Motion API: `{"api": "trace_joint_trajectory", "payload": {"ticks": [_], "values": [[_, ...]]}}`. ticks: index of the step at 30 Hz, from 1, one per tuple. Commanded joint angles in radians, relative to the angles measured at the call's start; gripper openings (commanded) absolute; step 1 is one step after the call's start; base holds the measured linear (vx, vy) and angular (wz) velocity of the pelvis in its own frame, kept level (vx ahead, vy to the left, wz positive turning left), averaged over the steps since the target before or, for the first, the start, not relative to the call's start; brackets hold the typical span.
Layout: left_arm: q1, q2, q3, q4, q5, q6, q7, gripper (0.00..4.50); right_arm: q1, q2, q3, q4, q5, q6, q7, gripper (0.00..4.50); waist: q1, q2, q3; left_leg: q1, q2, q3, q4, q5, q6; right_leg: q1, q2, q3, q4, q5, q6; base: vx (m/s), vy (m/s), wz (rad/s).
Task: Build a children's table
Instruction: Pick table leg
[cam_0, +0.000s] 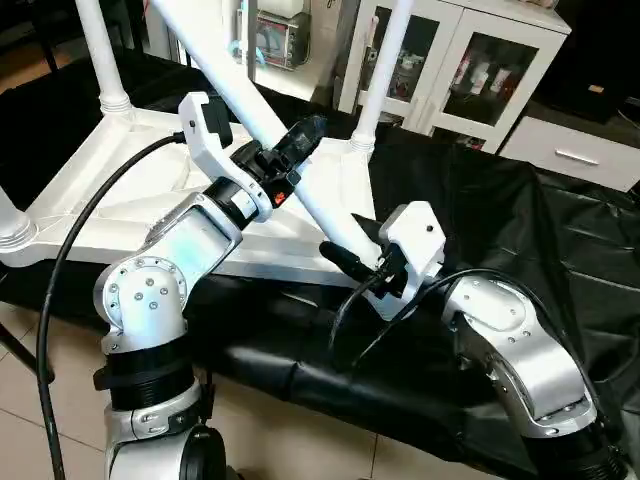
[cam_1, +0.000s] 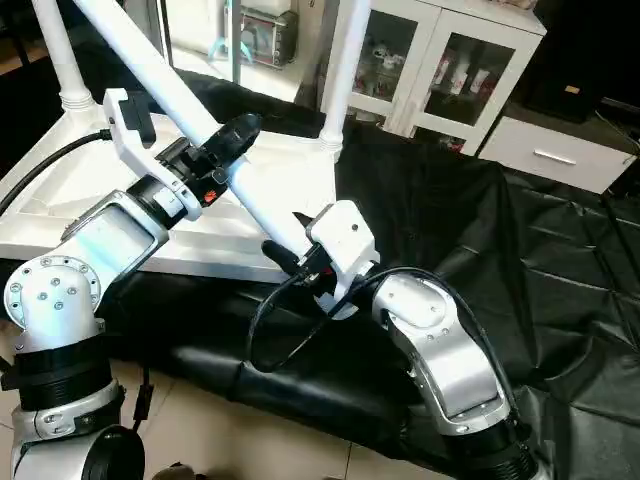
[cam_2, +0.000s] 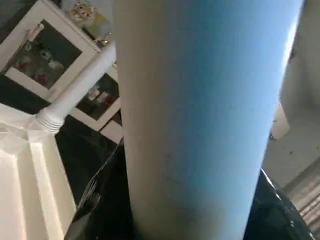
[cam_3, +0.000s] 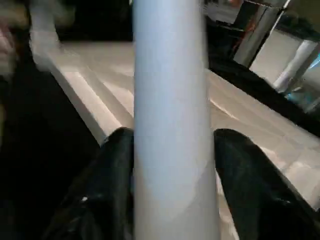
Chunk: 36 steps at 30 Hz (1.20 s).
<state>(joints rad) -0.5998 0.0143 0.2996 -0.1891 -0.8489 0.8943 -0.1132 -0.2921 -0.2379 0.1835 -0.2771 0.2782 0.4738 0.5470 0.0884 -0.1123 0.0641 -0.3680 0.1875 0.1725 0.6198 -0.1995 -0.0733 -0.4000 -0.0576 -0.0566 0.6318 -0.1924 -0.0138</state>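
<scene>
so the table top (cam_0: 150, 215) is lying upside down on a black cloth (cam_0: 520, 230) w/ the ribbed underside up. 3 legs are already standing in their corner sockets: back left (cam_0: 100, 50), back right (cam_0: 385, 70), and a bit of 1 at the near left edge (cam_0: 10, 225). the 4th leg (cam_1: 180, 95) is the loose one, slanting from up top left down toward the near right corner of the top.

both grippers are on that leg. left gripper (cam_0: 290, 150) is around the middle of the tube. in the left wrist view the tube sits right up against the cam so i can't see the fingers there, but from the head view the black fingers look wrapped on it, so i'd call it clamped on the leg. right gripper (cam_1: 290, 255) is lower, near the bottom end. right wrist view shows 1 black finger (cam_3: 107, 185) on each side of the tube. looks like contact but i can't tell if it's squeezing or just cradling.

handling guess: hollow plastic tube, so light and stiff, but smooth and tapered, so it prob slips if you grip loose. long too, so it'll lever around. best hold imo is mid tube plus 1 near the socket end to steer it in. can't see the socket itself, the arm's in front of it.
</scene>
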Motion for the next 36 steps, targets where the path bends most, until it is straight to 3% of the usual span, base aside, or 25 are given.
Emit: {"api": "trace_joint_trajectory", "payload": {"ticks": [1, 2, 3, 4, 5, 6, 7, 8, 10, 11, 13, 14, 15, 18, 20, 21, 26, 29, 32, 36], "values": [[-0.032, 0.005, -0.014, 0.01, 0.014, -0.004, 0.013, 1.73, -0.036, 0.004, -0.105, -0.045, 0.16, 0.097, 0.023, 2.92, 0.0, 0.026, -0.068, 0.017, 0.044, -0.021, -0.081, -0.145, -0.039, 0.051, -0.074, 0.05, -0.064, -0.062, -0.12, 0.0, 0.0, 0.0], [-0.036, 0.009, -0.015, 0.013, 0.019, -0.005, 0.013, 1.73, -0.045, 0.009, -0.137, -0.052, 0.214, 0.127, 0.03, 2.94, -0.001, 0.025, -0.068, 0.019, 0.042, -0.019, -0.081, -0.143, -0.036, 0.051, -0.072, 0.051, -0.064, -0.056, -0.121, 0.0, 0.0, 0.0], [-0.042, 0.015, -0.015, 0.02, 0.018, -0.005, 0.014, 1.73, -0.075, 0.002, -0.218, -0.047, 0.354, 0.204, 0.039, 2.94, -0.001, 0.027, -0.068, 0.018, 0.044, -0.021, -0.082, -0.14, -0.035, 0.051, -0.072, 0.05, -0.063, -0.056, -0.12, 0.0, 0.0, 0.0], [-0.045, 0.017, -0.015, 0.023, 0.017, -0.005, 0.015, 1.73, -0.087, -0.002, -0.251, -0.044, 0.411, 0.235, 0.043, 3.04, 0.0, 0.027, -0.068, 0.023, 0.043, -0.021, -0.08, -0.148, -0.032, 0.051, -0.071, 0.049, -0.06, -0.059, -0.121, 0.0, 0.0, 0.0], [-0.052, 0.021, -0.013, 0.029, 0.016, -0.005, 0.019, 1.72, -0.115, -0.038, -0.33, -0.025, 0.567, 0.306, 0.06, 3.18, 0.002, 0.029, -0.069, 0.023, 0.043, -0.02, -0.08, -0.147, -0.034, 0.049, -0.072, 0.049, -0.063, -0.064, -0.119, 0.0, 0.0, 0.0], [-0.056, 0.025, -0.013, 0.032, 0.015, -0.003, 0.016, 1.72, -0.131, -0.083, -0.381, -0.006, 0.667, 0.356, 0.091, 3.31, 0.006, 0.029, -0.068, 0.027, 0.042, -0.019, -0.078, -0.153, -0.035, 0.05, -0.07, 0.048, -0.064, -0.074, -0.117, 0.0, 0.0, 0.0], [-0.057, 0.028, -0.015, 0.033, 0.014, -0.002, 0.014, 1.72, -0.136, -0.106, -0.4, 0.003, 0.699, 0.377, 0.109, 3.37, 0.009, 0.024, -0.068, 0.022, 0.041, -0.018, -0.077, -0.139, -0.035, 0.053, -0.071, 0.048, -0.064, -0.069, -0.114, 0.0, 0.0, 0.0], [-0.059, 0.029, -0.016, 0.034, 0.013, -0.002, 0.013, 1.72, -0.138, -0.122, -0.407, 0.011, 0.695, 0.387, 0.124, 3.39, 0.011, 0.025, -0.068, 0.021, 0.04, -0.017, -0.077, -0.129, -0.035, 0.054, -0.071, 0.048, -0.066, -0.065, -0.113, 0.0, 0.0, 0.0], [-0.065, 0.037, -0.022, 0.038, 0.013, 0.0, 0.003, 1.72, -0.145, -0.208, -0.442, 0.063, 0.642, 0.441, 0.199, 3.49, 0.015, 0.012, -0.07, 0.014, 0.038, -0.014, -0.074, -0.09, -0.032, 0.058, -0.072, 0.048, -0.07, -0.064, -0.113, 0.0, 0.0, 0.0], [-0.067, 0.041, -0.025, 0.039, 0.014, 0.001, -0.002, 1.72, -0.151, -0.228, -0.447, 0.089, 0.602, 0.457, 0.2, 3.62, 0.017, 0.012, -0.071, 0.012, 0.038, -0.015, -0.073, -0.077, -0.034, 0.06, -0.075, 0.048, -0.068, -0.065, -0.115, 0.0, 0.0, 0.0], [-0.071, 0.048, -0.032, 0.04, 0.014, 0.006, -0.012, 1.72, -0.153, -0.27, -0.432, 0.127, 0.525, 0.472, 0.193, 3.73, 0.018, 0.008, -0.07, 0.01, 0.036, -0.013, -0.072, -0.069, -0.041, 0.058, -0.077, 0.048, -0.074, -0.114, -0.119, 0.0, 0.0, 0.0], [-0.071, 0.048, -0.032, 0.04, 0.013, 0.006, -0.012, 1.72, -0.152, -0.273, -0.43, 0.128, 0.521, 0.471, 0.194, 3.79, 0.019, 0.009, -0.071, 0.01, 0.037, -0.014, -0.072, -0.067, -0.043, 0.059, -0.078, 0.047, -0.073, -0.123, -0.119, 0.0, 0.0, 0.0], [-0.074, 0.049, -0.033, 0.04, 0.01, 0.008, -0.014, 1.72, -0.15, -0.307, -0.4, 0.146, 0.525, 0.476, 0.166, 3.97, 0.019, 0.01, -0.07, 0.013, 0.039, -0.014, -0.072, -0.077, -0.044, 0.056, -0.079, 0.046, -0.076, -0.149, -0.119, 0.0, 0.0, 0.0], [-0.078, 0.054, -0.037, 0.038, 0.005, 0.012, -0.02, 1.72, -0.156, -0.312, -0.387, 0.153, 0.574, 0.492, 0.122, 4.16, 0.02, 0.009, -0.069, 0.014, 0.039, -0.015, -0.072, -0.083, -0.044, 0.054, -0.079, 0.046, -0.077, -0.159, -0.114, 0.0, 0.0, 0.0], [-0.082, 0.059, -0.041, 0.037, -0.001, 0.014, -0.027, 1.72, -0.166, -0.301, -0.397, 0.151, 0.611, 0.52, 0.119, 4.3, 0.02, 0.01, -0.071, 0.014, 0.039, -0.016, -0.071, -0.083, -0.04, 0.054, -0.078, 0.045, -0.075, -0.154, -0.116, 0.0, 0.0, 0.0], [-0.082, 0.061, -0.043, 0.036, -0.003, 0.015, -0.031, 1.72, -0.17, -0.294, -0.404, 0.151, 0.606, 0.532, 0.128, 4.47, 0.02, 0.01, -0.071, 0.013, 0.04, -0.016, -0.072, -0.083, -0.037, 0.054, -0.077, 0.045, -0.075, -0.149, -0.118, 0.0, 0.0, 0.0], [-0.07, 0.082, -0.063, 0.007, -0.044, 0.031, -0.113, 1.72, -0.178, -0.276, -0.429, 0.15, 0.602, 0.559, 0.158, 4.5, 0.025, 0.01, -0.071, 0.013, 0.04, -0.015, -0.073, -0.075, -0.042, 0.052, -0.078, 0.045, -0.073, -0.144, -0.124, 0.0, 0.0, 0.0], [-0.031, 0.077, -0.029, -0.03, -0.21, 0.068, -0.26, 1.72, -0.177, -0.285, -0.441, 0.151, 0.647, 0.565, 0.151, 4.5, 0.031, 0.012, -0.07, 0.015, 0.039, -0.012, -0.073, -0.075, -0.055, 0.05, -0.079, 0.044, -0.07, -0.135, -0.143, 0.0, 0.0, 0.0], [0.007, 0.1, -0.031, -0.064, -0.285, 0.087, -0.385, 1.72, -0.169, -0.295, -0.442, 0.145, 0.677, 0.57, 0.15, 4.5, 0.031, 0.012, -0.069, 0.014, 0.038, -0.011, -0.075, -0.082, -0.061, 0.05, -0.077, 0.044, -0.072, -0.134, -0.146, 0.0, 0.0, 0.0], [0.022, 0.121, -0.034, -0.064, -0.312, 0.096, -0.452, 1.72, -0.159, -0.294, -0.455, 0.12, 0.701, 0.598, 0.165, 4.5, 0.028, 0.015, -0.066, 0.015, 0.039, -0.011, -0.078, -0.129, -0.064, 0.049, -0.077, 0.044, -0.078, -0.195, -0.123, 0.0, 0.0, 0.0]]}}
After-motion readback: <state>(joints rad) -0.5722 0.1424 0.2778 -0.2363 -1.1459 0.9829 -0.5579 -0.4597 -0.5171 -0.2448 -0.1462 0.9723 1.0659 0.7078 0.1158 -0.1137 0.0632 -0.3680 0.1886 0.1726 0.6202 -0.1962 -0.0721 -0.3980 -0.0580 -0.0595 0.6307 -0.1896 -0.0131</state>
